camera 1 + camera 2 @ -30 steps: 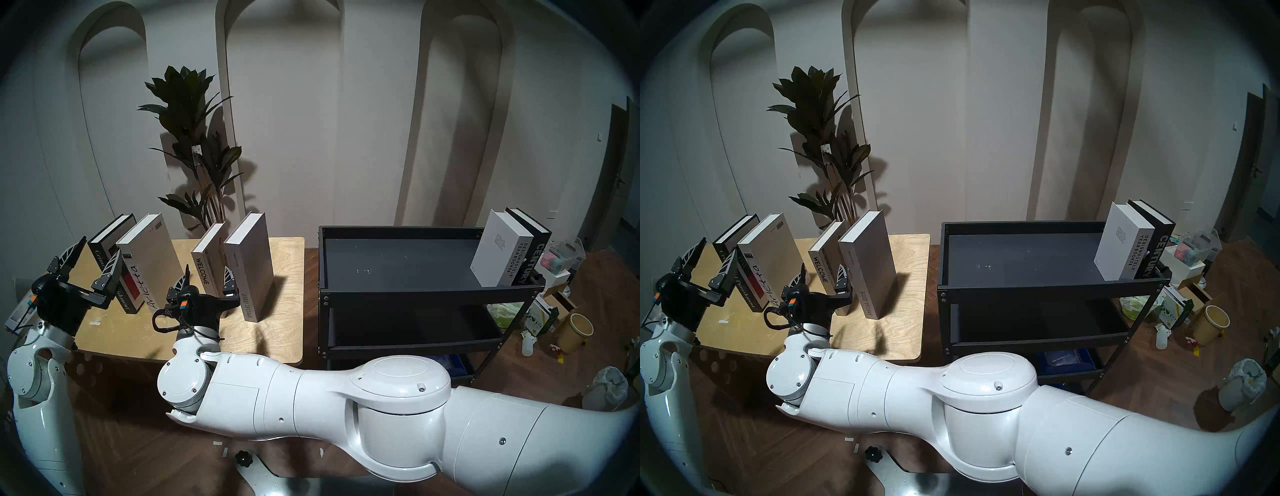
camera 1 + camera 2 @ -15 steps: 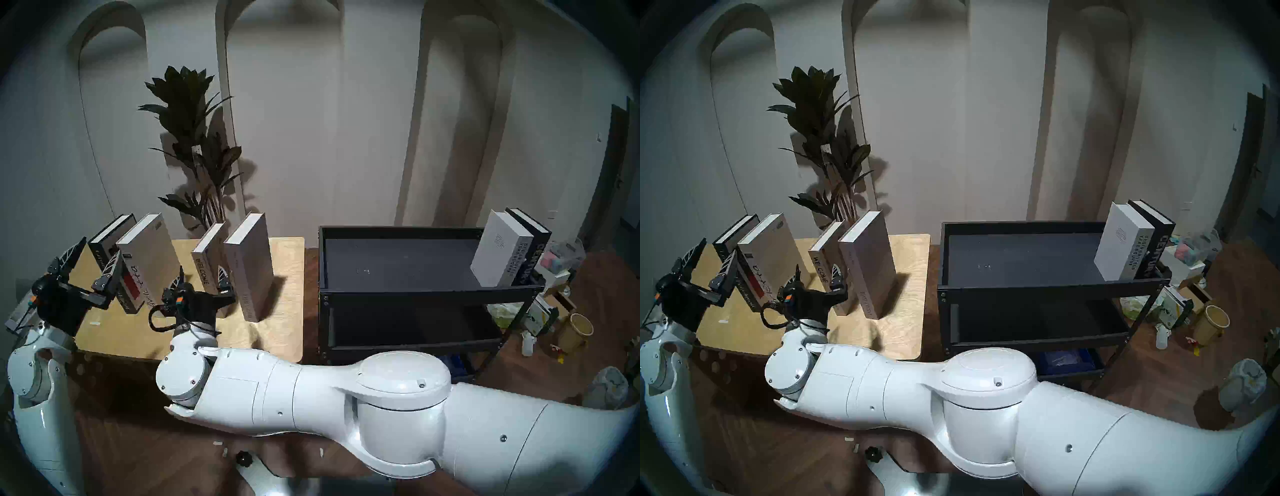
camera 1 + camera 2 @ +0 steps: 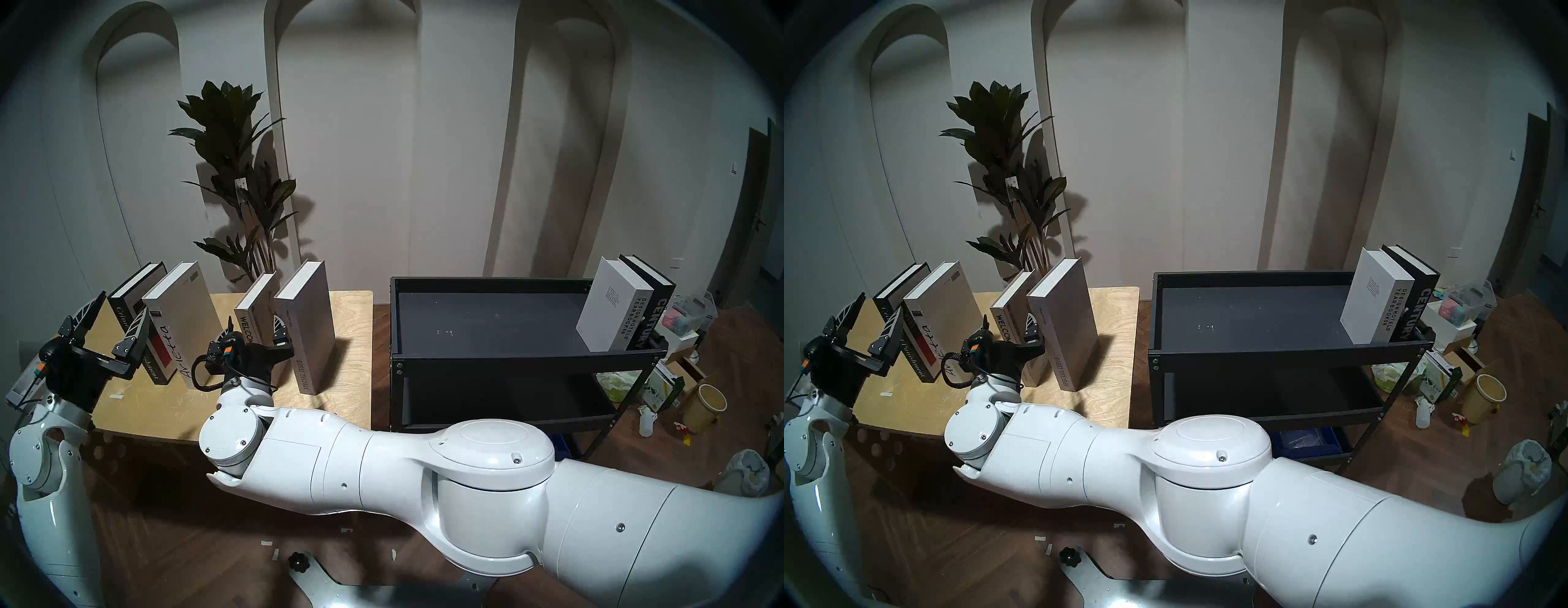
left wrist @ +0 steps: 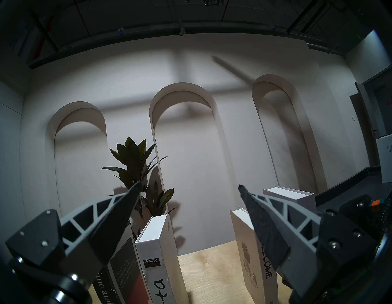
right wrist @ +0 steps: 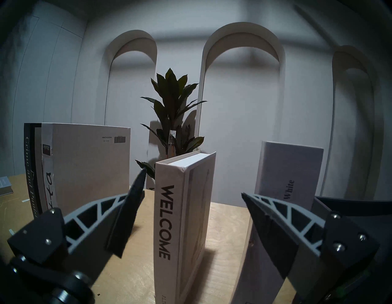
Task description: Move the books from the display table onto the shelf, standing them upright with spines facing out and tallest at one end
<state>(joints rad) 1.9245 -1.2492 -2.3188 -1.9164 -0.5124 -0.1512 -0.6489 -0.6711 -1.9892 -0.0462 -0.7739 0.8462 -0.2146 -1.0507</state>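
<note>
Four books stand on the plywood display table (image 3: pixel 352 382): black Crime and Punishment (image 3: pixel 127 305), Arietta (image 3: pixel 178 322), Welcome (image 3: pixel 250 314) and grey Special Issue (image 3: pixel 303 327). My right gripper (image 3: pixel 253 329) is open, with one finger on each side of Welcome's spine (image 5: pixel 167 223), not closed on it. My left gripper (image 3: pixel 124 303) is open and empty at the table's left end, in front of Crime and Punishment and Arietta (image 4: pixel 157 244). White Designhotels Yearbook (image 3: pixel 611 310) and black Century (image 3: pixel 653 310) stand upright at the right end of the black shelf (image 3: pixel 509 356).
A tall potted plant (image 3: pixel 237 170) stands behind the table. A small thin grey book (image 5: pixel 5 186) lies at the table's left edge. A cup, boxes and bags (image 3: pixel 704 407) clutter the floor to the right of the shelf.
My right gripper has moved forward over the table, so its open fingers now reach along both sides of the Welcome book. The left arm and all the books have stayed put.
</note>
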